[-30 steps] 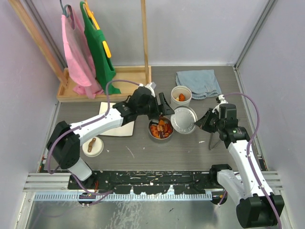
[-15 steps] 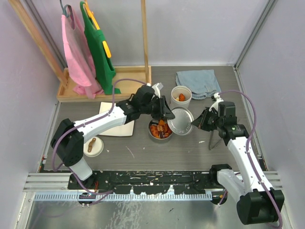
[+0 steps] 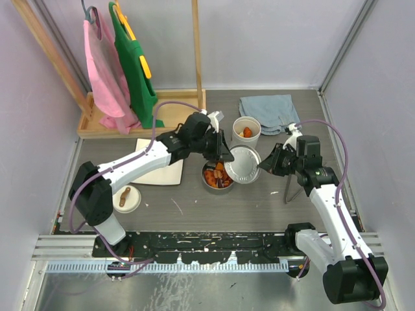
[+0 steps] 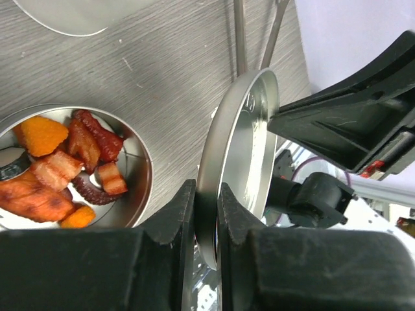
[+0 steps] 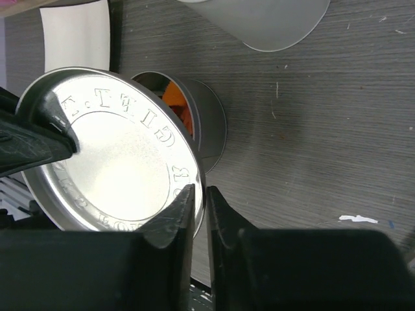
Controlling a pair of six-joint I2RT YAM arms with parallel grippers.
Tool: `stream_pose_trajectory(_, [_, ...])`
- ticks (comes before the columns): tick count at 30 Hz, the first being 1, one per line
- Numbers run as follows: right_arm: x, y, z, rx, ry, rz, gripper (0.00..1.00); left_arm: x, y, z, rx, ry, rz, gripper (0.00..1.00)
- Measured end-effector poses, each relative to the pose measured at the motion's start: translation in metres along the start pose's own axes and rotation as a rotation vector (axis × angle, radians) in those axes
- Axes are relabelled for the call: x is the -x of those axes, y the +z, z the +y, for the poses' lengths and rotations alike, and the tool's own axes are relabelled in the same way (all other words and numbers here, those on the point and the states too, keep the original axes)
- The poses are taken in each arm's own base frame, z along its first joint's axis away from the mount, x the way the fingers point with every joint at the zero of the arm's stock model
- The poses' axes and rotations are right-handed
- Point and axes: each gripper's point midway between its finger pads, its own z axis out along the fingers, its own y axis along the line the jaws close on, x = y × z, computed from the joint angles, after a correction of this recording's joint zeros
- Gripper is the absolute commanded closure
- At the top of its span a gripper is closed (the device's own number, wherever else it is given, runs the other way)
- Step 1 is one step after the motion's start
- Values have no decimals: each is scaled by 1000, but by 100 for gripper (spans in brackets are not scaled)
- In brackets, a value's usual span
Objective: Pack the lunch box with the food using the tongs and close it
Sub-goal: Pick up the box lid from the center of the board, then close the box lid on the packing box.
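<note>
1. Shallow round steel tin (image 4: 141, 194): open, upright, filled with orange, brown and red food pieces (image 4: 61, 172).
2. Flat round steel lid (image 5: 117, 155): tilted on edge just right of the tin, rim clamped by left pincer (image 4: 206, 194) and right pincer (image 5: 198, 194).
3. White cylindrical tub (image 3: 237, 137): open, orange piece (image 3: 247, 132) inside.
4. White round lid with brown handle (image 3: 131, 202): lying flat, far left.
5. Slim grey metal tongs (image 4: 238, 39): lying flat, right of the steel lid.

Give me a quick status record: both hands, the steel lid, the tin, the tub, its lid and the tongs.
left hand: shut on the rim of the steel lid
right hand: shut on the opposite rim of the same lid
steel lid: held tilted beside the tin, not on it
steel tin: open, filled with food
white tub: open, orange pieces inside
tub lid: off the tub, lying far to its left
tongs: lying flat, in neither hand
</note>
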Motion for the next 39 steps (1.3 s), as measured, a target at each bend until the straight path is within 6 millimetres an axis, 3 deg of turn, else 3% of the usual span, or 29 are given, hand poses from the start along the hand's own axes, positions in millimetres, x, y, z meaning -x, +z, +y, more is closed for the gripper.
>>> stream_pose_trajectory(4, [1, 0, 5, 28, 0, 0, 61, -3, -2, 11, 60, 67, 4, 100])
stream_pose_trajectory(9, [1, 3, 7, 39, 14, 11, 56, -6, -18, 26, 196, 214, -27, 100])
stream_pose_trajectory(14, [3, 4, 15, 80, 42, 11, 54, 11, -58, 25, 322, 410, -181, 100])
stream_pose_trajectory(21, [13, 5, 44, 216, 160, 18, 45, 30, -115, 30, 527, 656, -395, 100])
stream_pose_trajectory(29, [33, -1, 90, 398, 355, 31, 36, 5, -99, 31, 736, 1087, -436, 100])
stream_pose_trajectory(34, [26, 6, 111, 419, 431, 119, 34, 4, -84, 16, 814, 1266, -484, 100])
stream_pose_trajectory(39, [13, 17, 127, 414, 482, 204, 33, 8, -83, 0, 856, 1363, -537, 100])
